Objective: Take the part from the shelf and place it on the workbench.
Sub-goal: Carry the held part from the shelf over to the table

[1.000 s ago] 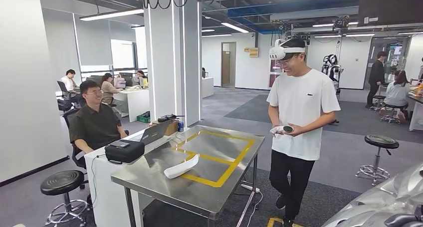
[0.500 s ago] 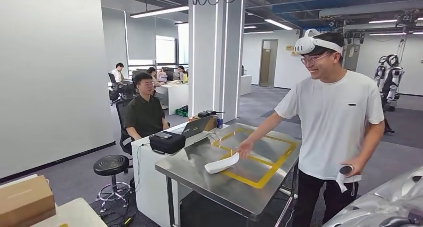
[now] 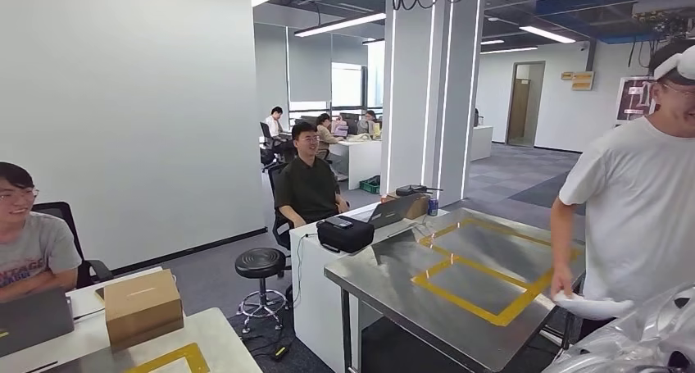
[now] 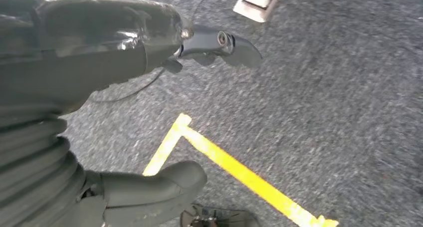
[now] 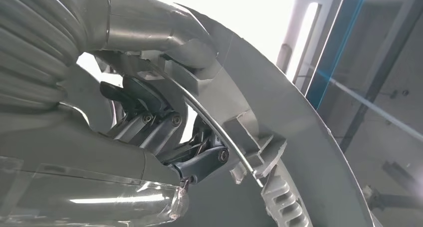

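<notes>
Closest in, the right hand (image 5: 164,132) grips a large grey curved part (image 5: 279,137), its dark fingers (image 5: 199,164) and thick thumb closed around the part's thin edge in the right wrist view; in the head view the same part (image 3: 647,340) shows as a silvery mass at the lower right corner. The left hand (image 4: 124,52) hangs over grey carpet crossed by a yellow floor line (image 4: 239,172), its fingers apart and holding nothing, though the blur there makes the fingertips hard to read. Near the lower left of the head view a cardboard box (image 3: 143,307) sits on a pale table (image 3: 221,340), beside a seated person in a grey shirt (image 3: 29,242). Ahead stands the steel workbench (image 3: 393,279), marked with a yellow taped rectangle (image 3: 483,270). At its right end a person in a white T-shirt (image 3: 639,209) holds a white curved piece (image 3: 592,306) just off the bench edge. Beyond the bench a black case (image 3: 344,234) and a laptop (image 3: 389,211) rest on a white desk, where a person in a dark shirt (image 3: 307,188) sits next to a black stool (image 3: 261,264). Farther back rise white pillars (image 3: 433,94) and more seated people at desks.
</notes>
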{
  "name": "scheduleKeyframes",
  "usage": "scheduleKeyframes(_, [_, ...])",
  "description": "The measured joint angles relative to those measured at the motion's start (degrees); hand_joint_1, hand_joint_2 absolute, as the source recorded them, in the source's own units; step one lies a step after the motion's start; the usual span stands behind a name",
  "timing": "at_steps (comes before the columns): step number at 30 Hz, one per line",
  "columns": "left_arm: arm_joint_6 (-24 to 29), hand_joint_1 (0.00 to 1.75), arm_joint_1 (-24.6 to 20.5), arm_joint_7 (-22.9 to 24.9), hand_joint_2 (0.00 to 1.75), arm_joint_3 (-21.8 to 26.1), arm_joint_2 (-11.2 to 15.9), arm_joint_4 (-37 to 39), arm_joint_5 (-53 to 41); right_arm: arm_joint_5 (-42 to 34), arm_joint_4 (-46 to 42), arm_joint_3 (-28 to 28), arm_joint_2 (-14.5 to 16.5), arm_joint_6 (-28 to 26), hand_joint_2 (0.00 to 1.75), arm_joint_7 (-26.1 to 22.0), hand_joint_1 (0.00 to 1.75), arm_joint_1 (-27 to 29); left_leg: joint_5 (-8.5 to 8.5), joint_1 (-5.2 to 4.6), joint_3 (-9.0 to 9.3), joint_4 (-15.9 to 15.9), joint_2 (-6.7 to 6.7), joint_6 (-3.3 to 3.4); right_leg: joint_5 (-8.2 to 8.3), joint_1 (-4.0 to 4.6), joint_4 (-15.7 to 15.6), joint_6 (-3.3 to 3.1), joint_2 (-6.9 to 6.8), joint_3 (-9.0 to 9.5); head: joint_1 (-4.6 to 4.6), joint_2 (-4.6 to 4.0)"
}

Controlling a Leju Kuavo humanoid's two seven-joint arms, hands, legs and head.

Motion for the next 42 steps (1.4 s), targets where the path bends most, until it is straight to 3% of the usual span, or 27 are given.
scheduleKeyframes(2, [0.0, 0.00, 0.0, 0.1, 1.75, 0.0, 0.0, 0.0, 0.0, -0.3, 0.1, 0.0, 0.0, 0.1, 1.75, 0.0, 1.75, -0.1, -3.07, -0.03, -2.12, 4.4, 4.32, -0.65, 0.42, -0.16, -0.8, -0.11, -1.61, 0.31, -0.07, 0.00])
scheduleKeyframes(3, [0.0, 0.00, 0.0, 0.2, 1.75, 0.0, 0.0, 0.0, 0.0, -0.4, 0.1, -0.1, 0.1, 0.2, 1.75, 0.0, 1.75, -0.1, -4.91, 0.23, -3.67, 7.8, 5.59, -1.00, 0.45, -0.17, -0.9, -0.21, -2.33, 0.33, -0.11, 0.00])
scheduleKeyframes(5, [0.0, 0.00, 0.0, 0.4, 1.75, 0.0, -0.1, 0.0, 0.0, -0.6, 0.3, 0.0, 0.1, 0.4, 1.75, 0.0, 1.75, -0.1, -6.75, 0.88, -6.05, 13.2, 5.93, -1.56, 0.33, -0.27, -0.7, -0.10, -3.97, 0.32, -0.11, 0.00])
scheduleKeyframes(6, [0.0, 0.00, 0.0, 0.4, 1.75, 0.0, -0.2, 0.0, 0.0, -0.7, 0.5, 0.0, 0.1, 0.5, 1.75, 0.0, 1.75, -0.1, -6.27, 1.13, -6.07, 13.5, 6.00, -1.84, 0.21, -0.36, -0.6, 0.05, -4.76, 0.32, -0.10, 0.00])
scheduleKeyframes(8, [0.0, 0.00, 0.1, 0.5, 1.75, 0.0, -0.1, 0.0, 0.0, -0.9, 0.7, 0.0, 0.1, 0.6, 1.75, 0.0, 1.75, -0.1, -2.91, 1.46, -2.96, 8.2, 7.33, -2.34, -0.16, -0.56, -0.3, 0.59, -6.20, 0.38, -0.10, 0.00])
scheduleKeyframes(9, [0.0, 0.00, 0.0, 0.5, 1.75, 0.0, -0.2, 0.0, 0.0, -1.0, 0.8, 0.0, 0.1, 0.7, 1.75, 0.0, 1.75, -0.2, -1.69, 1.25, -0.92, 4.6, 9.04, -2.42, -0.43, -0.55, 0.0, 0.97, -6.78, 0.38, -0.10, -0.01])
scheduleKeyframes(11, [0.0, 0.00, 0.1, 0.5, 1.75, 0.0, -0.2, 0.0, 0.1, -1.2, 1.0, 0.1, 0.1, 0.9, 1.75, 0.0, 1.75, -0.4, -0.55, 0.75, 1.41, 0.1, 11.43, -1.67, -0.91, -0.40, 0.6, 1.67, -7.80, 0.43, -0.06, -0.01])
scheduleKeyframes(12, [0.0, 0.00, 0.1, 0.5, 1.75, 0.0, -0.3, 0.0, 0.1, -1.4, 1.1, 0.1, 0.1, 1.0, 1.75, 0.0, 1.75, -0.4, -0.79, 0.44, 1.45, -0.3, 11.61, -1.07, -1.01, -0.32, 0.6, 1.93, -8.30, 0.49, -0.05, -0.01])
scheduleKeyframes(14, [0.0, 0.00, 0.2, 0.5, 1.75, 0.0, -0.3, 0.0, 0.2, -1.7, 1.3, 0.1, 0.1, 1.1, 1.75, 0.0, 1.75, -0.5, -0.53, 0.46, 1.14, -0.4, 10.20, 0.02, -1.29, -0.41, 0.7, 2.33, -9.01, 0.61, -0.05, 0.00])
scheduleKeyframes(16, [0.0, 0.00, 0.1, 0.5, 1.75, 0.0, -0.3, 0.0, 0.3, -2.0, 1.5, 0.1, 0.1, 1.2, 1.75, 0.0, 1.75, -0.5, -0.25, 0.64, 1.04, -0.5, 8.66, 0.76, -3.13, -0.72, 2.6, 2.75, -6.79, -0.16, -0.06, 0.00])
scheduleKeyframes(18, [0.0, 0.00, 0.0, 0.5, 1.75, 0.0, -0.3, -0.1, 0.4, -2.1, 1.8, 0.0, 0.0, 1.5, 1.75, 0.0, 1.75, -0.5, -0.05, 0.61, 1.00, -0.6, 7.04, 1.31, -6.87, -0.87, 9.3, 2.92, -3.50, -2.96, -0.02, 0.00])
scheduleKeyframes(19, [0.0, 0.00, 0.0, 0.5, 1.75, 0.0, -0.4, -0.1, 0.4, -2.1, 1.9, 0.1, -0.1, 1.6, 1.75, 0.0, 1.75, -0.5, 0.00, 0.49, 1.00, -0.6, 6.20, 1.49, -8.52, -0.82, 13.4, 2.87, -2.78, -4.83, 0.01, 0.00])
scheduleKeyframes(20, [0.0, 0.00, 0.0, 0.5, 1.75, 0.0, -0.4, -0.1, 0.4, -2.1, 2.0, 0.1, -0.1, 1.7, 1.75, 0.0, 1.75, -0.5, 0.06, 0.31, 1.00, -0.6, 5.31, 1.62, -9.37, -0.75, 16.4, 2.73, -2.50, -6.34, 0.01, 0.00])
scheduleKeyframes(21, [0.0, 0.00, 0.0, 0.5, 1.75, 0.0, -0.5, -0.1, 0.4, -2.1, 2.1, 0.1, -0.1, 1.8, 1.75, 0.1, 1.75, -0.5, 0.12, 0.12, 1.02, -0.5, 4.40, 1.72, -9.05, -0.67, 17.6, 2.46, -2.37, -7.08, 0.01, 0.00])
scheduleKeyframes(22, [0.0, 0.00, 0.0, 0.5, 1.75, 0.0, -0.5, -0.1, 0.4, -2.1, 2.2, 0.1, -0.1, 1.8, 1.75, 0.1, 1.75, -0.5, 0.18, -0.05, 1.05, -0.5, 3.46, 1.80, -7.58, -0.54, 16.3, 2.06, -2.18, -6.79, 0.00, 0.00])
scheduleKeyframes(23, [0.0, 0.00, 0.0, 0.5, 1.75, 0.0, -0.6, -0.1, 0.4, -2.1, 2.3, 0.1, -0.1, 1.9, 1.75, 0.2, 1.75, -0.5, 0.25, -0.18, 1.10, -0.5, 2.53, 1.87, -5.29, -0.37, 13.1, 1.55, -1.70, -5.55, 0.00, 0.00])
scheduleKeyframes(25, [0.0, 0.00, 0.0, 0.5, 1.75, 0.0, -0.8, -0.2, 0.4, -2.2, 2.4, 0.1, -0.1, 1.9, 1.75, 0.2, 1.75, -0.6, 0.45, -0.18, 1.01, -0.5, 0.88, 1.84, -1.52, -0.09, 5.5, 0.43, 0.86, -2.39, 0.00, -0.02])
scheduleKeyframes(27, [0.0, 0.00, 0.0, 0.4, 1.75, 0.0, -1.0, -0.2, 0.4, -2.2, 2.4, 0.1, -0.2, 1.9, 1.75, 0.3, 1.75, -0.8, 0.83, 0.17, 0.56, -0.6, -0.46, 1.38, -0.43, 0.16, 2.0, -0.13, 2.49, -0.91, 0.04, -0.01])
scheduleKeyframes(29, [0.0, 0.00, 0.2, 0.4, 1.75, 0.0, -1.1, -0.2, 0.5, -2.2, 2.5, 0.1, -0.2, 2.0, 1.75, 0.3, 1.75, -1.0, 1.25, 0.33, 0.13, -0.8, -1.62, 0.67, -0.18, 0.16, 1.0, -0.20, 1.32, -0.51, 0.06, 0.02])
scheduleKeyframes(31, [-0.6, 0.00, 0.3, 0.4, 1.75, 0.0, -1.2, -0.2, 0.5, -2.2, 2.6, 0.2, -0.2, 2.1, 1.75, 0.4, 1.75, -1.2, 0.35, -0.15, -0.56, 0.1, 1.27, 0.06, 0.35, -0.23, -0.7, -0.29, -0.31, 0.25, -0.01, 0.01])
scheduleKeyframes(33, [-1.3, 0.00, 0.1, 0.3, 1.75, 0.0, -1.2, -0.3, 0.6, -2.2, 2.8, 0.2, -0.2, 2.1, 1.75, 0.5, 1.75, -1.3, -2.78, -0.10, -2.82, 4.8, 5.43, -0.61, 0.79, -0.42, -1.8, -0.35, -1.92, 0.70, -0.09, 0.00])
scheduleKeyframes(35, [-1.4, 0.00, 0.0, 0.3, 1.75, 0.0, -1.2, -0.3, 0.6, -2.2, 3.0, 0.3, -0.1, 2.1, 1.75, 0.5, 1.75, -1.3, -5.67, 0.84, -5.83, 11.4, 6.01, -1.44, 0.75, -0.50, -1.7, -0.24, -3.61, 0.71, -0.11, 0.00])
scheduleKeyframes(36, [-1.4, 0.00, 0.1, 0.3, 1.75, 0.0, -1.3, -0.3, 0.6, -2.2, 3.2, 0.3, -0.1, 2.1, 1.75, 0.5, 1.75, -1.3, -5.82, 1.24, -6.42, 12.8, 5.93, -1.87, 0.63, -0.61, -1.6, -0.06, -4.44, 0.71, -0.09, 0.00])
scheduleKeyframes(37, [-1.4, 0.00, 0.2, 0.3, 1.75, 0.0, -1.3, -0.3, 0.7, -2.2, 3.3, 0.4, -0.1, 2.1, 1.75, 0.5, 1.75, -1.3, -4.98, 1.55, -5.99, 12.3, 5.99, -2.29, 0.46, -0.79, -1.4, 0.20, -5.22, 0.71, -0.10, 0.00])
scheduleKeyframes(39, [-1.4, 0.00, 0.2, 0.3, 1.75, 0.0, -1.4, -0.3, 0.7, -2.2, 3.6, 0.6, -0.1, 2.1, 1.75, 0.5, 1.75, -1.3, -1.69, 1.83, -2.41, 6.0, 7.92, -3.09, -0.12, -1.19, -0.7, 1.00, -6.59, 0.72, -0.09, 0.00])
scheduleKeyframes(40, [-1.4, 0.00, 0.2, 0.4, 1.75, 0.0, -1.4, -0.3, 0.7, -2.2, 3.7, 0.6, 0.0, 2.2, 1.75, 0.5, 1.75, -1.3, -0.52, 1.74, -0.62, 2.7, 9.53, -3.10, -0.50, -1.21, -0.2, 1.49, -7.14, 0.69, -0.09, 0.00])
scheduleKeyframes(42, [-1.4, 0.00, 0.3, 0.5, 1.75, 0.0, -1.4, -0.2, 0.8, -2.3, 4.0, 0.8, 0.0, 2.3, 1.75, 0.6, 1.75, -1.2, 0.09, 1.32, 0.96, -0.5, 11.60, -2.22, -1.04, -1.04, 0.5, 2.24, -8.02, 0.68, -0.07, 0.01])
